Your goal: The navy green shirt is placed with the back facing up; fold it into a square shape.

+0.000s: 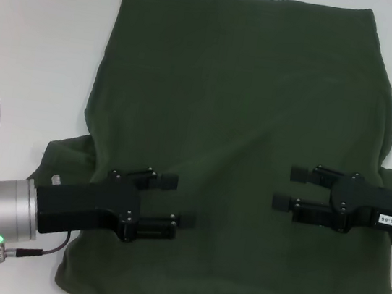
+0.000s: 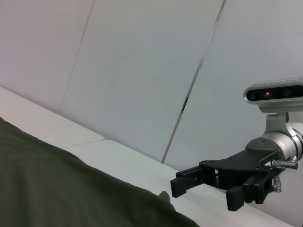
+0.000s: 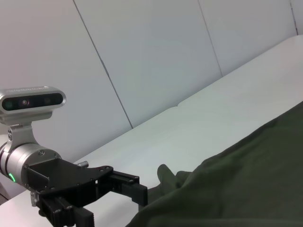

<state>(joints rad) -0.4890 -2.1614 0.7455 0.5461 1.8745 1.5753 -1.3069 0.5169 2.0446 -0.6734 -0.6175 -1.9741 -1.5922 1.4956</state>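
Our dark olive-green cotton shirt point(image 1: 243, 124) lies spread plain side up on the white tabletop point(image 1: 36, 37), with our left gripper point(image 1: 168, 218) and right gripper point(image 1: 288, 189) hovering over its near half, fingers apart and holding nothing. From here, we risk pinching both cloth layers or missing the shirt's side edges and sleeves, bunching it and folding it crooked.

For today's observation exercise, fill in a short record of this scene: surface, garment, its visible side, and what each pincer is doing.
surface: white table
garment: navy green shirt, spread flat
visible side: plain, no lettering showing
left pincer: open, above the shirt's near left part
right pincer: open, above the shirt's near right part
held: nothing in either pincer
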